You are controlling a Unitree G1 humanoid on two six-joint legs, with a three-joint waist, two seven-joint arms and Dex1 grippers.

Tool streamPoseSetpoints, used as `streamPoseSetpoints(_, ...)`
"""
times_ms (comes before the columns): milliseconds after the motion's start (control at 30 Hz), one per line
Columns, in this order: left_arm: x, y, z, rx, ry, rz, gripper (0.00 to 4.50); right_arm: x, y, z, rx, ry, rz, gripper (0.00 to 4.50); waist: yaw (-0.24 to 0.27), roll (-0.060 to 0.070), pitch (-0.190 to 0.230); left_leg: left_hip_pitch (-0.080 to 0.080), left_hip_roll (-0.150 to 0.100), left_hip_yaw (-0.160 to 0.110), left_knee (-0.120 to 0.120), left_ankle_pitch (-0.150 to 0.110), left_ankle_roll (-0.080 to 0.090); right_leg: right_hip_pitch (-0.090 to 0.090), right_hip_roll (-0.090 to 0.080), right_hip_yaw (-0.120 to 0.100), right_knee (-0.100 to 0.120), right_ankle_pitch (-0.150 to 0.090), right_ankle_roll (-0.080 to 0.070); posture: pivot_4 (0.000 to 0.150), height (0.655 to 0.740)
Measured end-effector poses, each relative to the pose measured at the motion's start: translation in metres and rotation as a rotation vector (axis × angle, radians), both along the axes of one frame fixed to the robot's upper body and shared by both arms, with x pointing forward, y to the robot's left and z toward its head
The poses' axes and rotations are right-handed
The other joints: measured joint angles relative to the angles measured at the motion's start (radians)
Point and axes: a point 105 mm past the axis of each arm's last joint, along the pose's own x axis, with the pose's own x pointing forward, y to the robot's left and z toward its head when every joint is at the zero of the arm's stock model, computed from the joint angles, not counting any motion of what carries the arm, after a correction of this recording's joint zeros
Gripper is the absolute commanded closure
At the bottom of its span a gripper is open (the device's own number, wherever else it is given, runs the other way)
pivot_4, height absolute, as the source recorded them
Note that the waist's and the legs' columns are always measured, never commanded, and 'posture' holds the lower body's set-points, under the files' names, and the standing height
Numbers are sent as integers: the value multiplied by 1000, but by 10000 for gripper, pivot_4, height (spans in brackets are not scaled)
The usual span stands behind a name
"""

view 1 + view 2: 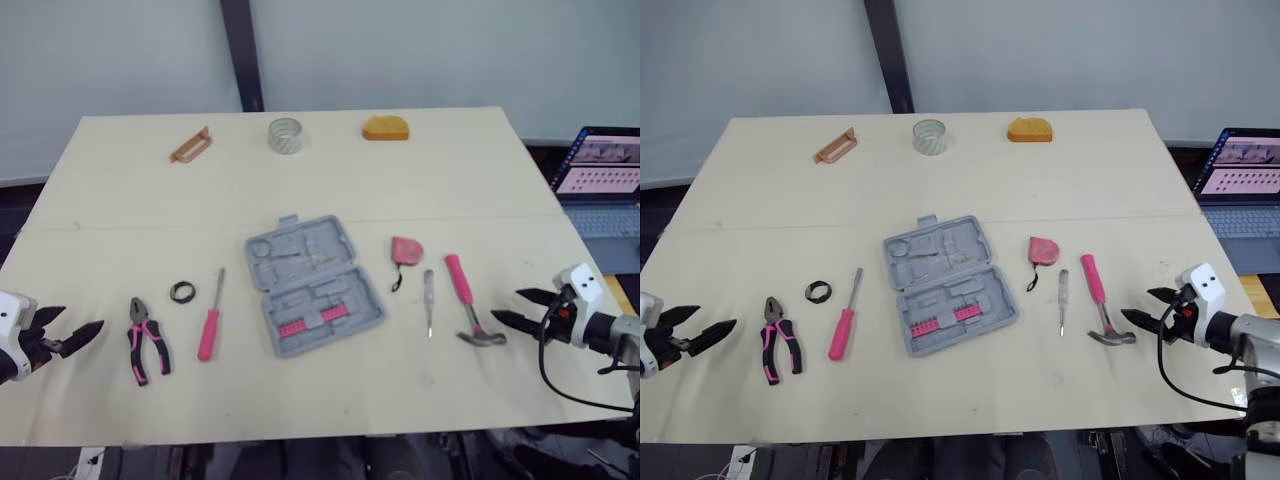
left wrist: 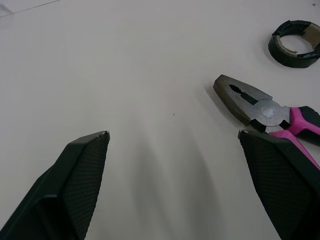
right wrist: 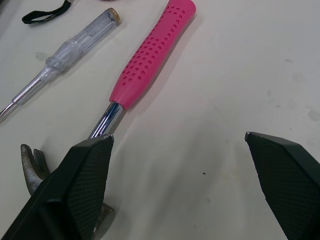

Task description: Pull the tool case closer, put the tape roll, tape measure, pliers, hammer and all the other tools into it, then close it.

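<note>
Black-fingered, both grippers are spread wide and empty: the left gripper (image 1: pixel 82 320) hovers near the pink-handled pliers (image 1: pixel 148 338), the right gripper (image 1: pixel 505 305) just beside the hammer (image 1: pixel 467 298). Between them the grey tool case (image 1: pixel 313 283) lies open mid-table, with the tape roll (image 1: pixel 181 292) on its left and the tape measure (image 1: pixel 406 250) on its right. Writing on the laptop (image 1: pixel 598 170) is too small to read.

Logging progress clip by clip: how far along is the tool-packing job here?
Nothing looks done. The tool case lies open in the middle, none of the loose tools in it. Nothing is in hand: the left gripper is open near the pliers, the right gripper open beside the hammer. Left: pack those, the black tape roll, pink screwdriver, tape measure and clear screwdriver, then close the case.
</note>
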Motion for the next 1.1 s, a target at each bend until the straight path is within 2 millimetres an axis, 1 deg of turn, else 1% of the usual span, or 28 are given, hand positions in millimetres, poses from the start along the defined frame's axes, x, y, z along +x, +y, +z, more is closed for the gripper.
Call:
streamPoseSetpoints(267, -3, 4, -4, -4, 4, 21, 720, 4, 0, 5, -2, -21, 2, 0, 0, 0, 0, 1, 0, 0, 0, 0, 0, 0, 0, -1, 0, 0, 0, 1500, 7400)
streamPoseSetpoints(500, -1, 4, -2, 4, -11, 16, 720, 4, -2, 4, -2, -21, -5, 0, 0, 0, 0, 1, 0, 1, 0, 0, 0, 0, 0, -1, 0, 0, 0, 1500, 7400)
streamPoseSetpoints(700, -3, 7, -6, -9, 1, 34, 720, 4, -4, 2, -7, -21, -10, 0, -1, 0, 0, 1, 0, 1, 0, 0, 0, 0, 0, -1, 0, 0, 0, 1500, 7400)
streamPoseSetpoints(1000, -2, 7, -5, 1, -3, 31, 720, 4, -5, 1, -12, -20, -15, 0, -1, 0, 0, 1, 0, 1, 0, 0, 0, 0, 0, -1, 0, 0, 0, 1500, 7400)
streamPoseSetpoints(1100, -1, 5, -5, -9, 5, 23, 720, 7, -6, 4, -18, -33, -19, 0, -1, 0, 0, 1, 0, 1, 0, 0, 0, 0, 0, -1, 0, 0, 0, 1500, 7400)
